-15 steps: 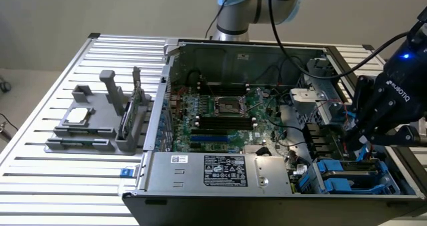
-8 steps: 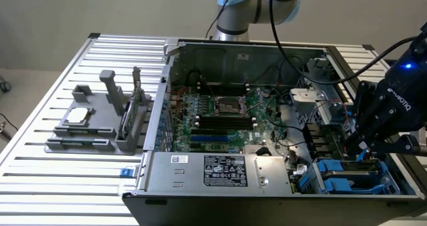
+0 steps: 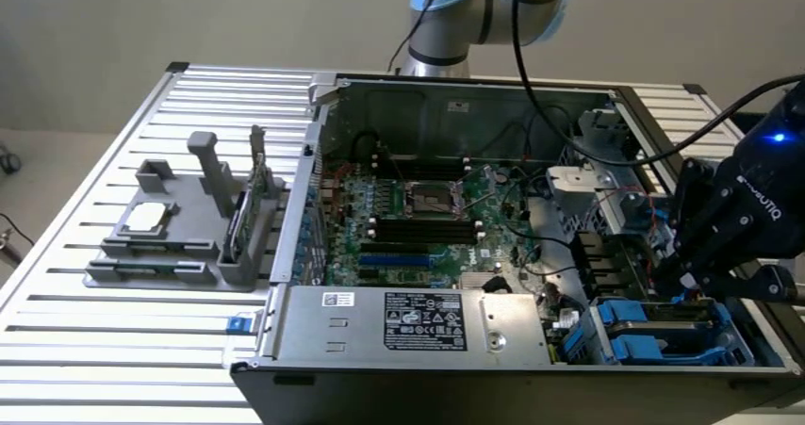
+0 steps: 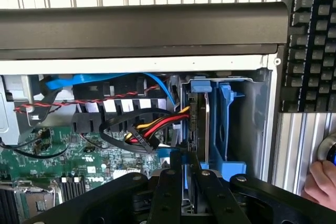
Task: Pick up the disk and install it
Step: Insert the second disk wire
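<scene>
One disk, almost seated — the install step is in hand.
Claw is closed narrow beside the thin metal disk, standing on edge in the blue plastic bay at the case's near right corner; next calls for a straight, square push.

Soft, even room light falls from above, bright on the ribbed white table. Inside the open computer case it is dimmer and shadowed. A small blue lamp glows on the arm.
</scene>
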You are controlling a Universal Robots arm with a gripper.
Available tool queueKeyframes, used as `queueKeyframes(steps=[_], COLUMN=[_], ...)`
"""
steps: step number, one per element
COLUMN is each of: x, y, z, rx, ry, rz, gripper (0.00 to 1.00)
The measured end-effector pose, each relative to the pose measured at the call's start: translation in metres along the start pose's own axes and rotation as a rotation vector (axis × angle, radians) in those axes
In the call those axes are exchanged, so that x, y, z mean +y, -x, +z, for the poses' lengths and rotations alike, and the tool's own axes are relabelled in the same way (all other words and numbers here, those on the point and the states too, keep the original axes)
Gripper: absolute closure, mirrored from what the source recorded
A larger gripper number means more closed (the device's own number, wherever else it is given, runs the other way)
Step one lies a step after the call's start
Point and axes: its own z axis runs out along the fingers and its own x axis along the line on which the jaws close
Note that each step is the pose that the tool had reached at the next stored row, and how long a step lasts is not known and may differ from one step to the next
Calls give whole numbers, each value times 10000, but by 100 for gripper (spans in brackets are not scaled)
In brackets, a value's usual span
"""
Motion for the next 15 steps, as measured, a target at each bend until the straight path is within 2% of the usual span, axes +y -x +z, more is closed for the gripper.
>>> queueKeyframes(steps=[8, 15], x=[22, 38], y=[60, 86], z=[47, 78], rx=[118, 168], ry=[2, 1], rz=[-16, -22], gripper=[84, 84])
